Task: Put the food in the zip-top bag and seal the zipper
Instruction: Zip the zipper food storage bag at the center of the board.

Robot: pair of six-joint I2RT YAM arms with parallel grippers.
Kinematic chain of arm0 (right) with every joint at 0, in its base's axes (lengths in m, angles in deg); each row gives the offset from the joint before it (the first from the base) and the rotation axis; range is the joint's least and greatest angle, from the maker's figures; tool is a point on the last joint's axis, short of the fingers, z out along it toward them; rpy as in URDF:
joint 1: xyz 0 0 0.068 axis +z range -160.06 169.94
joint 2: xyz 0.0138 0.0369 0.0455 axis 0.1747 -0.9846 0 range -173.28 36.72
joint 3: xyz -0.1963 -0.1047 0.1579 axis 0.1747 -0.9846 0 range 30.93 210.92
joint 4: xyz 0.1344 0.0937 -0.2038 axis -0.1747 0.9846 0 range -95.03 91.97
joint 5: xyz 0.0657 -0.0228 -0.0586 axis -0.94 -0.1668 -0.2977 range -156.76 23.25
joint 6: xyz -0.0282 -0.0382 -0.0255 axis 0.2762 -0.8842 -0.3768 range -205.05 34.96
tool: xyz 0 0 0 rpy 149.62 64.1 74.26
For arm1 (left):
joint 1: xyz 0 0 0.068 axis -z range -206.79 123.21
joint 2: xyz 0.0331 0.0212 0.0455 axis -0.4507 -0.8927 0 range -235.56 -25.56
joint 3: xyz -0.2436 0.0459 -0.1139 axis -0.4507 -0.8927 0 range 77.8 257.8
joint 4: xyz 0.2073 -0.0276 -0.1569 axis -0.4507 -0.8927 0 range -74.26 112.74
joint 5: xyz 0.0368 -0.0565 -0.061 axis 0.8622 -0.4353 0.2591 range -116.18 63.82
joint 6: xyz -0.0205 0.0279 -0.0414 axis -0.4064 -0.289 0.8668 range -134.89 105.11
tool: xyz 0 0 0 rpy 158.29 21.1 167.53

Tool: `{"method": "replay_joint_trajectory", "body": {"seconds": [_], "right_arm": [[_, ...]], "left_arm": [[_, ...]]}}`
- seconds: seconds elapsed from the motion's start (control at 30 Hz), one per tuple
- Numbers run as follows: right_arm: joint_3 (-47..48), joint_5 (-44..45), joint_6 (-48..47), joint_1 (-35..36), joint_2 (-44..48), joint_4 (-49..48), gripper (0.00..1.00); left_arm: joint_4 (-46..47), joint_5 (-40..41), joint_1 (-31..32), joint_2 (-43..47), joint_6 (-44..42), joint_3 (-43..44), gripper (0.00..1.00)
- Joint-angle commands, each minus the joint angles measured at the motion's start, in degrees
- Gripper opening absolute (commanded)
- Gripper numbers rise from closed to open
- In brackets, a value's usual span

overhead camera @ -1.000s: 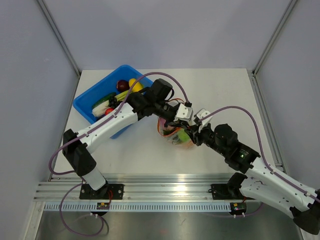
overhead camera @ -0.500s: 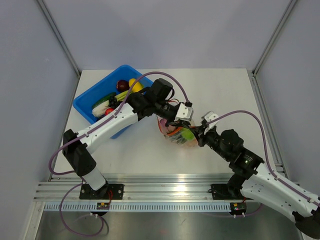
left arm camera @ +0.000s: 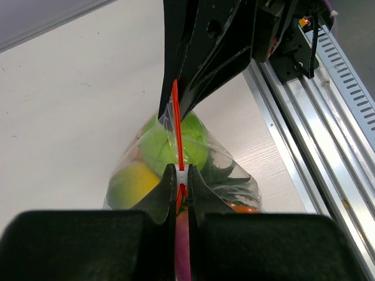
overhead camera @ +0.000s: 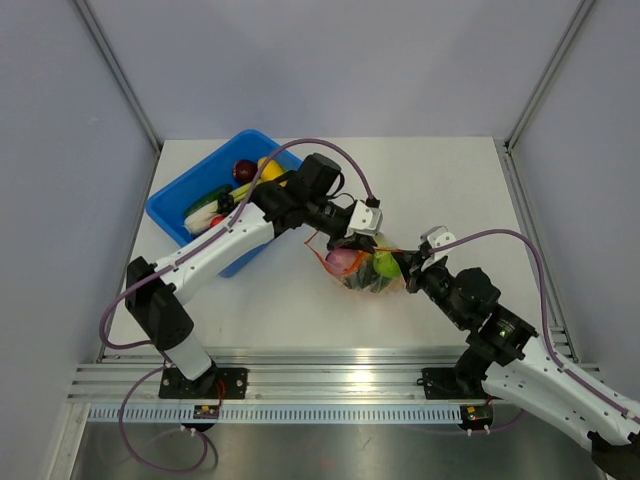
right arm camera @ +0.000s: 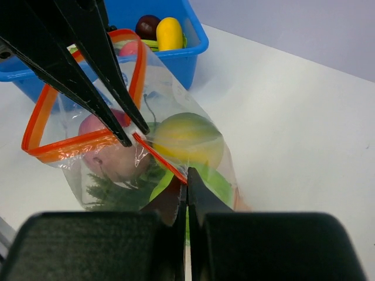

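The right pincer [right arm camera: 186, 182] could lose the zipper [right arm camera: 70, 146]. Only its very tips pinch the thin orange strip, and the bag [right arm camera: 202, 96] under them is fat with food [right arm camera: 187, 139]. If the two pincers pull away from each other too hard, the strip could slip out or the bag could tear.

Past the left pincer [left arm camera: 177, 192], the strip stands open in a big loop. If the bag tips that way, a fruit could roll out onto the table [right arm camera: 304, 117].

Both pincers are shut tight on the zipper, close to each other, with a short straight bit of strip between them. The food is in the bag, right below the tips. Further off, behind the left pincer, is the blue bin [right arm camera: 190, 55] with more toys in it.
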Motion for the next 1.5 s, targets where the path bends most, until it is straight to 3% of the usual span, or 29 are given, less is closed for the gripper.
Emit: {"method": "replay_joint_trajectory", "body": {"seconds": [0.0, 0.6, 1.47], "right_arm": [[0.7, 7.8, -0.2, 0.0, 1.5, -4.8, 0.00], [-0.2, 16.0, -0.2, 0.0, 5.5, -3.3, 0.00], [-1.1, 17.1, 1.7, 0.0, 7.8, -3.3, 0.00]], "left_arm": [[-3.0, 0.1, -2.7, 0.6, 0.8, -0.3, 0.00], [4.3, 6.5, -10.2, 11.3, 9.1, -14.8, 0.00], [13.3, 10.7, -15.3, 25.9, 18.5, -32.7, 0.00]]}}
